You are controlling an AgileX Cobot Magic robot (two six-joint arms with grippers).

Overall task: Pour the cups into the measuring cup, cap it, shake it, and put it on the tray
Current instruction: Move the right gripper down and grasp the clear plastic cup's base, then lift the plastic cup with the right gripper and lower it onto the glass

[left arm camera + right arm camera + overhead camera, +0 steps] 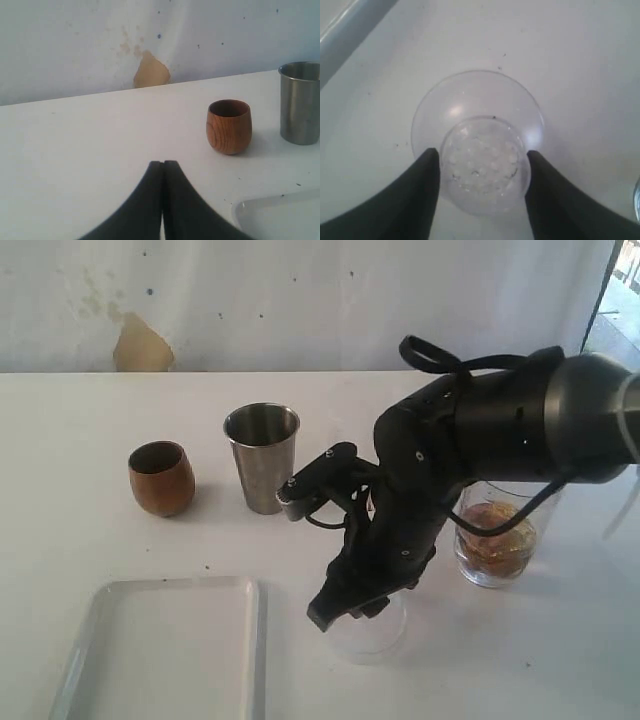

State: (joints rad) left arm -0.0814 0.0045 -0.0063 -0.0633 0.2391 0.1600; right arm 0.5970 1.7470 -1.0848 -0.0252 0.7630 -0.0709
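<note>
The brown wooden cup [160, 477] [229, 126] and the steel tumbler [262, 457] [301, 102] stand upright side by side at the back left. At the right, behind my right arm, stands the clear measuring cup [495, 540] with brown liquid in it. My right gripper [350, 612] [482, 152] points down at a clear domed lid [372, 636] [475, 100] lying on the table, and its fingers are closing on both sides of the lid's knob [485, 162]. High over the table and left of the wooden cup, my left gripper [163, 163] is shut on nothing. It is out of the exterior view.
The white tray [170, 650] [280, 217] lies at the front left with nothing on it, its rim [350, 30] close to the lid. A stained white wall runs behind the table.
</note>
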